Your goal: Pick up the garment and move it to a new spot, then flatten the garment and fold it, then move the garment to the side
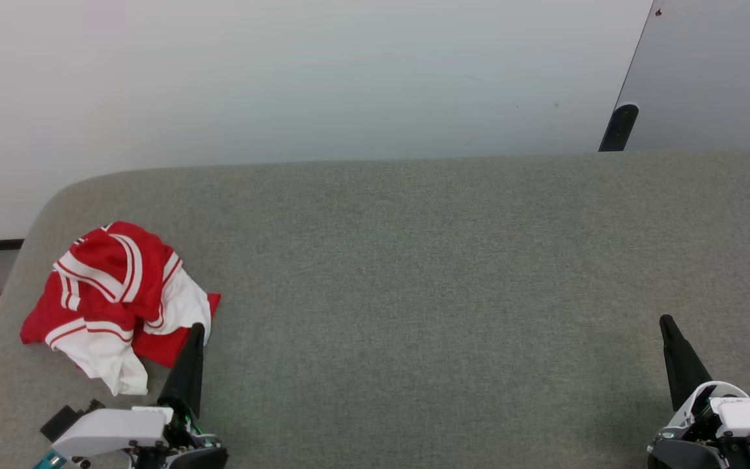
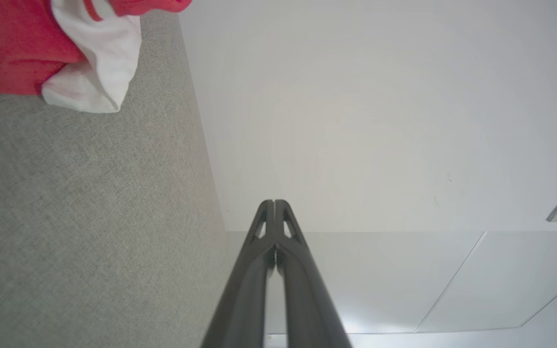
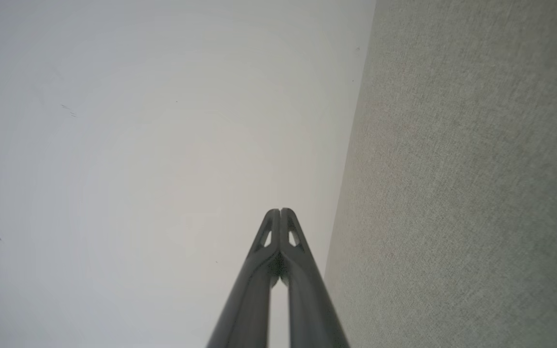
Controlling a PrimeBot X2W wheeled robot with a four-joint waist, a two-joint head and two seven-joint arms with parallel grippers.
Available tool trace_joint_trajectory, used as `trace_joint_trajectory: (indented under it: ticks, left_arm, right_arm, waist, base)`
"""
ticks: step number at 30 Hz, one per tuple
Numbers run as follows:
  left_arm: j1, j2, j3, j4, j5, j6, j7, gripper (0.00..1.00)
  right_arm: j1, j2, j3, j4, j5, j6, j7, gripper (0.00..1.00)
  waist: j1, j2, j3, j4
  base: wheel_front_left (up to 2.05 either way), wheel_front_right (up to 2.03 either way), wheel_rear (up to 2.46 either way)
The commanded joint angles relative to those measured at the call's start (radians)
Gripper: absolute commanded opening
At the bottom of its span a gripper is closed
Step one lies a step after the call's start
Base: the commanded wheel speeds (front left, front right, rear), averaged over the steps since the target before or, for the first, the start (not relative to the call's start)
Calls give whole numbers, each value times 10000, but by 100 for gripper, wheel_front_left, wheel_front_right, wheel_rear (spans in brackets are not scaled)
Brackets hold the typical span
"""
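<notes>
In the head view the garment (image 1: 114, 299) is seen whole, crumpled near the rounded left edge of the grey cushion (image 1: 446, 280). In the left wrist view a red-and-white corner of it is caught at the upper left. The left gripper (image 1: 198, 329) is held with fingers pressed together, empty, its tip just beside the garment's right hem; contact cannot be told. The right gripper (image 1: 665, 320) is likewise closed tight on nothing, well apart at the right. Bare cushion is left between them, bounded behind by a pale wall (image 1: 284, 78).
</notes>
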Motion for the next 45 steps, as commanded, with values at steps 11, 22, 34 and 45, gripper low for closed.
trace_joint_trajectory:
  ticks: [11, 22, 34, 45]
  left_arm:
    - [-81, 4, 18, 0, -36, -45, 12, 0]
    - [-81, 4, 18, 0, -38, -45, 12, 0]
    - [23, 57, 24, 164, 252, 8, -270, 100]
    - [-182, 514, -227, 277, 1363, 3, -864, 100]
  right_arm:
    - [-34, 28, 30, -1, 42, -12, -9, 0]
    - [-34, 28, 30, -1, 42, -12, -9, 0]
    - [-111, 1, 97, 301, -174, 1, -227, 100]
    - [-566, -336, 660, 594, -1110, 0, -736, 100]
  waist:
    - [0, 0, 0, 0]
    - [0, 0, 0, 0]
    - [0, 0, 2, 6]
    - [0, 0, -21, 1]
  base:
    - [0, 0, 0]
    - [0, 0, 0]
    - [0, 0, 0]
    - [0, 0, 0]
